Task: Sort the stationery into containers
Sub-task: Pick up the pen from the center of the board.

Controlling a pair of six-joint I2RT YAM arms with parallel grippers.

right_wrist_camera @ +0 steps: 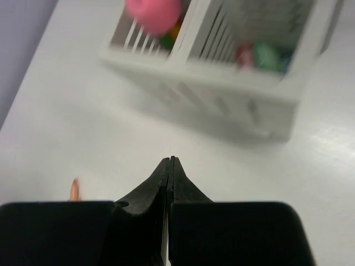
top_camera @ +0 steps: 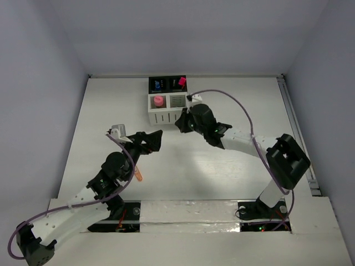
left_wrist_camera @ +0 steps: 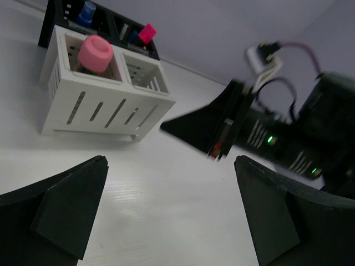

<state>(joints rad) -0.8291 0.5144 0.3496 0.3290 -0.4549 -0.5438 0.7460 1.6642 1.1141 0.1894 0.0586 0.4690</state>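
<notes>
An orange pen point(top_camera: 138, 175) lies loose on the surface point(top_camera: 222, 177) beside the left arm, not yet sorted. The left pincer point(top_camera: 155, 142) stands wide apart and empty, facing the cups point(top_camera: 166, 115), where a pink cap point(top_camera: 158, 101) pokes up. The right pincer point(top_camera: 180, 123), pressed together on nothing, hangs just before them. The blurred colours inside the cups may be sorted pieces.

The containers point(top_camera: 163, 117) stand far back on the table point(top_camera: 222, 177), a pen point(top_camera: 138, 175) nearer.
</notes>
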